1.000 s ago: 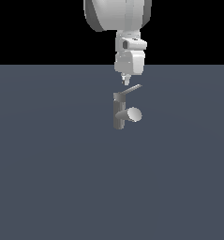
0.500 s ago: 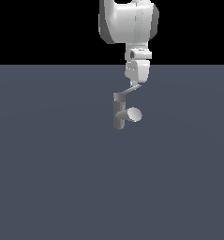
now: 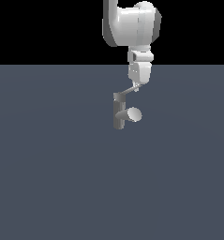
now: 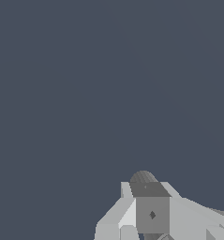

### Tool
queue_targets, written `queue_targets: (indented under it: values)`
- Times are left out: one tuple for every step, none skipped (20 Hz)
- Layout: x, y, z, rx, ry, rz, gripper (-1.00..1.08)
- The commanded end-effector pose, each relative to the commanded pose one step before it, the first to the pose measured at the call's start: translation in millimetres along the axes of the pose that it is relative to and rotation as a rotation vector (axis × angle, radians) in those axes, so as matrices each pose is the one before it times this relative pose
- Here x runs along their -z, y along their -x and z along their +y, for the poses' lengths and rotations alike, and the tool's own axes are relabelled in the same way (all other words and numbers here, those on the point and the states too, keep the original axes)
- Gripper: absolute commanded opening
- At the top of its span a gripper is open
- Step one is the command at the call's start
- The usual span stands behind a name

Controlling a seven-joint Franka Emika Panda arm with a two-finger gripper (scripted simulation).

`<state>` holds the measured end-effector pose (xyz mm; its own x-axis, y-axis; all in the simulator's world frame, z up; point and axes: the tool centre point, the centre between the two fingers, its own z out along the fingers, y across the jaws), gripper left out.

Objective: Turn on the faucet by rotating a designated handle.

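Tool (image 3: 138, 87) hangs just above centre of the exterior view, its tip at the outer end of the handle (image 3: 126, 92); its grip state is unclear. Below stands the faucet (image 3: 119, 112) on the surface (image 3: 48, 178).

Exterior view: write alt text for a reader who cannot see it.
A white robot arm reaches down from above, its tool at the outer end of the thin light-grey lever handle atop a small grey metal faucet. The faucet's stubby round spout points toward the exterior view's right, on a plain dark blue-grey surface.
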<state>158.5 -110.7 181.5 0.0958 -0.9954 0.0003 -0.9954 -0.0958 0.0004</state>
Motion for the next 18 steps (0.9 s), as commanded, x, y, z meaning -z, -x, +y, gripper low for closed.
queue_targets:
  values:
    - [0.10,0.03,-0.32,-0.00053,-0.00040,-0.00006,-1.00]
    - [0.09,-0.23,0.28,0.00000,0.00000,0.00000,-1.00]
    - [0.00,-0.18,2.09,0.00000,0.00000,0.00000,-1.00]
    - [0.00,-0.18,2.11,0.00000,0.00000,0.00000,-1.00]
    - [0.00,-0.19,2.14,0.00000,0.00000,0.00000,-1.00]
    - [0.00,-0.19,2.16,0.00000,0.00000,0.00000,-1.00]
    - [0.00,-0.19,2.19,0.00000,0.00000,0.00000,-1.00]
    - [0.00,-0.19,2.21,0.00000,0.00000,0.00000,-1.00]
    - [0.00,-0.20,2.24,0.00000,0.00000,0.00000,-1.00]
    - [0.00,-0.20,2.26,0.00000,0.00000,0.00000,-1.00]
    - [0.00,-0.20,2.28,0.00000,0.00000,0.00000,-1.00]
    - [0.00,-0.20,2.31,0.00000,0.00000,0.00000,-1.00]
    - [0.00,-0.21,2.33,0.00000,0.00000,0.00000,-1.00]
    - [0.00,-0.21,2.36,0.00000,0.00000,0.00000,-1.00]
    - [0.00,-0.21,2.38,0.00000,0.00000,0.00000,-1.00]
    - [0.00,-0.21,2.40,0.00000,0.00000,0.00000,-1.00]
    - [0.00,-0.22,2.43,0.00000,0.00000,0.00000,-1.00]
    - [0.00,-0.22,2.45,0.00000,0.00000,0.00000,-1.00]
